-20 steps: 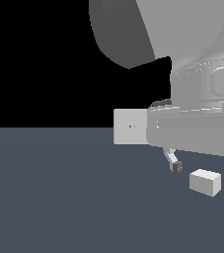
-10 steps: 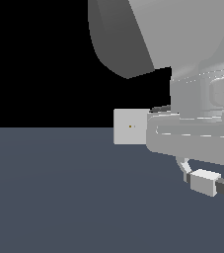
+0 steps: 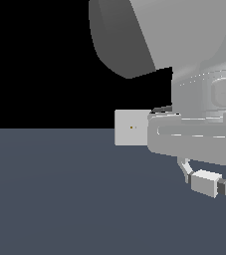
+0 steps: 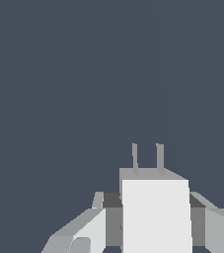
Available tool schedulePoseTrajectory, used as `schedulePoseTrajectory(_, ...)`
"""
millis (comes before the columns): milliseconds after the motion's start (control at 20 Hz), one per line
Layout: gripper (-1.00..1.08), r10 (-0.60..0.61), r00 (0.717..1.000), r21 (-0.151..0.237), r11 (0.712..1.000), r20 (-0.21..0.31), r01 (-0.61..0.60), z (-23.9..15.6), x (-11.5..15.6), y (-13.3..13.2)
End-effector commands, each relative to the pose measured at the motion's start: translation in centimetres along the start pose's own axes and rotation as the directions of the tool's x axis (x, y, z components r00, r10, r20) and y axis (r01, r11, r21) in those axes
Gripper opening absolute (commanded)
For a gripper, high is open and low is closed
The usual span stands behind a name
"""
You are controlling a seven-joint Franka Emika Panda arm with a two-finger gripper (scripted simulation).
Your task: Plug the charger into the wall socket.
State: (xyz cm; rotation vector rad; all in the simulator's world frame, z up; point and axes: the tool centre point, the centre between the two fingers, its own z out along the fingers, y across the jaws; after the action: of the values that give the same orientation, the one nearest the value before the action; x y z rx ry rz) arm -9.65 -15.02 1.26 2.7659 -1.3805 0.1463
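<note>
Exterior view is showing the wall socket standing upright, well apart from the gripper, off toward the exterior view's left and farther back. Gripper is sitting clamped on the charger, one finger on each long side. Wrist view is presenting the charger as a plain white block with two prongs projecting forward.

A matt, smooth white finish is seen on the charger; the bench is rendered flat, matt slate-grey.
</note>
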Motion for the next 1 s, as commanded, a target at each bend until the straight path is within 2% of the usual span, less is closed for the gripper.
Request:
schedulePoseTrajectory(0,-1.0,-0.017,1.0,0.002,1.0,-0.001,0.017,-0.2,0.1,-0.2)
schedulePoseTrajectory(300,-1.0,-0.114,0.994,0.012,0.993,-0.002,0.114,-1.1,0.5,-1.5)
schedulePoseTrajectory(550,-1.0,-0.245,0.97,0.025,0.969,-0.006,0.245,-2.3,0.8,-3.2)
schedulePoseTrajectory(750,-1.0,-0.376,0.927,0.038,0.926,-0.011,0.376,-3.6,0.9,-5.0)
schedulePoseTrajectory(950,-1.0,-0.505,0.863,0.051,0.861,-0.018,0.506,-5.0,0.7,-6.9)
